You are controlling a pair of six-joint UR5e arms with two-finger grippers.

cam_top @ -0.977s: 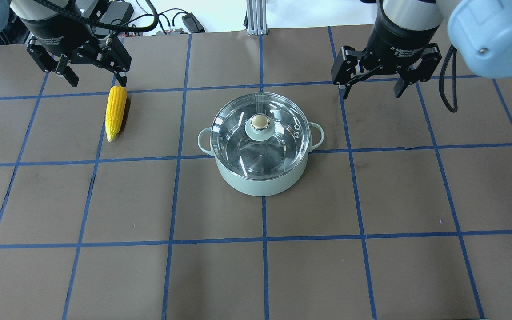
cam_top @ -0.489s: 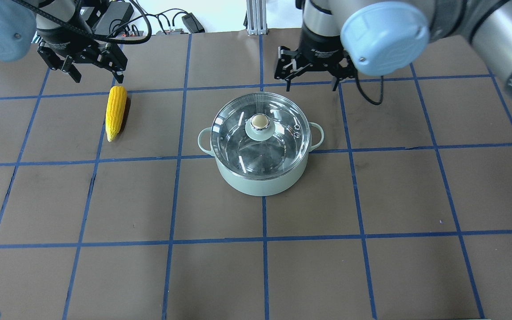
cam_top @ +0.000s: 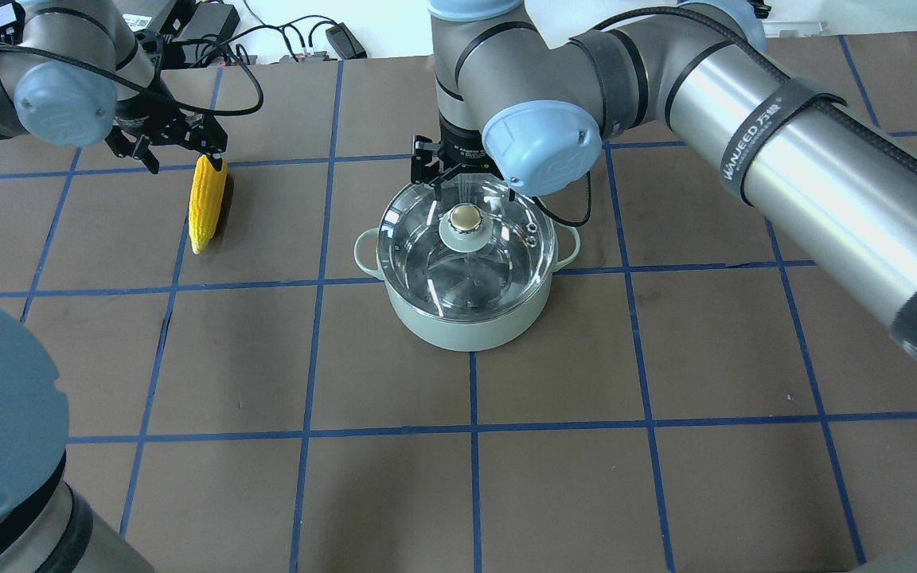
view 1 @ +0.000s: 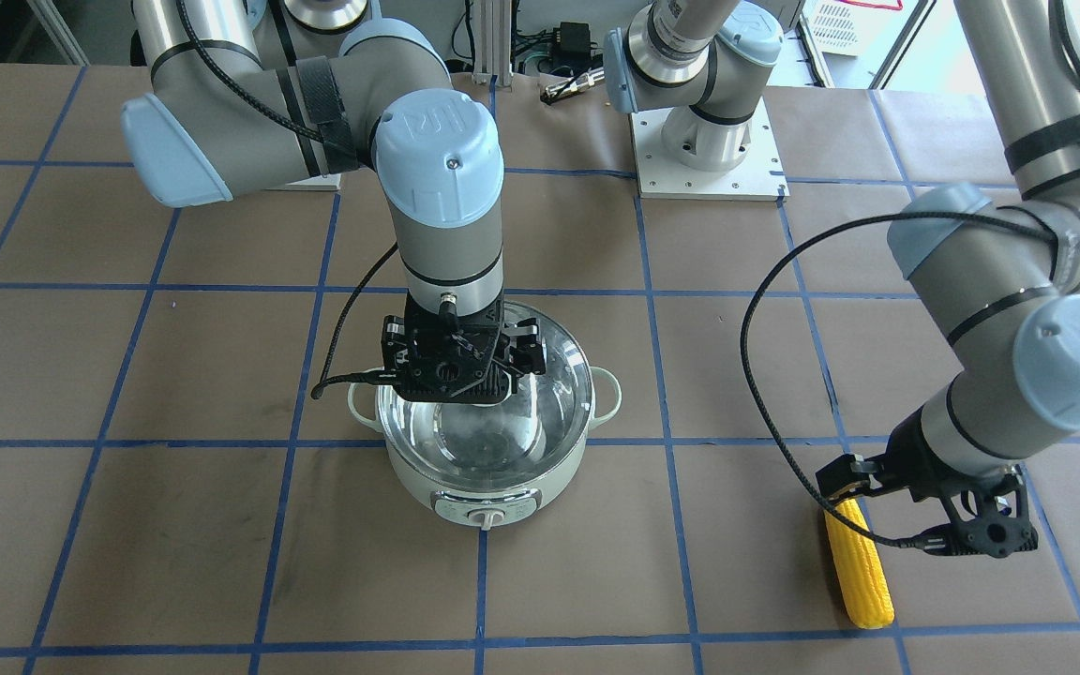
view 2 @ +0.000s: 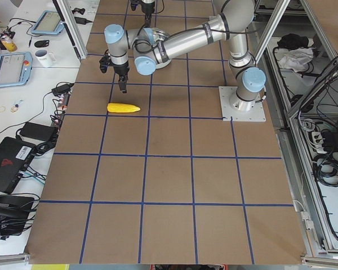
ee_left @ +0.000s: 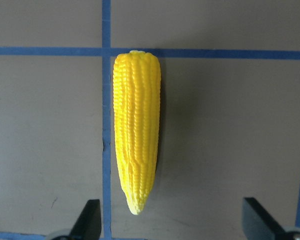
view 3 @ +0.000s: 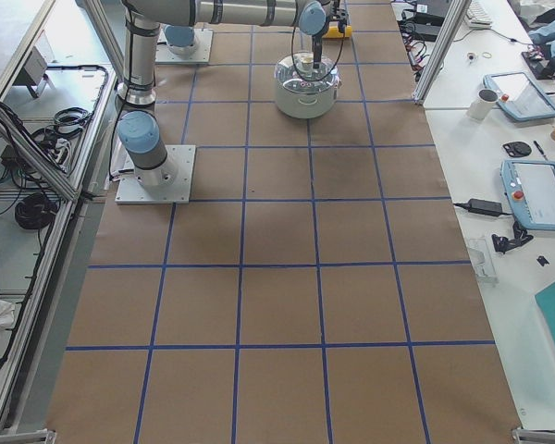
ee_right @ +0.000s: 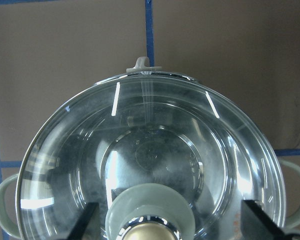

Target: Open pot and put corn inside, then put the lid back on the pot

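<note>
The right gripper [view 1: 458,364] is spread wide and hangs just over the lid [cam_top: 427,247]. In its wrist camera one finger stands on each side of the round beige knob [cam_top: 465,216], and I think they are not touching it yet. A second ago this gripper was far off to the right of the pot [cam_top: 466,326]. Now the long right arm reaches in over the far edge of the pot, so it is lined up to go down and pinch the knob. The left gripper [cam_top: 180,147] is spread wide too and holds nothing. It has come down lower and now hangs over the corn [cam_top: 208,203], whose thin tip shows between its fingers in the wrist camera. The corn has not moved. It lies flat on the brown table [cam_top: 586,477], well to the left of the pot, with its thin tip at the near end. The lid sits flat and shut on the pot in the middle of the table, and the pot looks empty inside. So nothing is picked up yet, but both arms look ready. The lid has to come off first, and only then can the corn go in.
</note>
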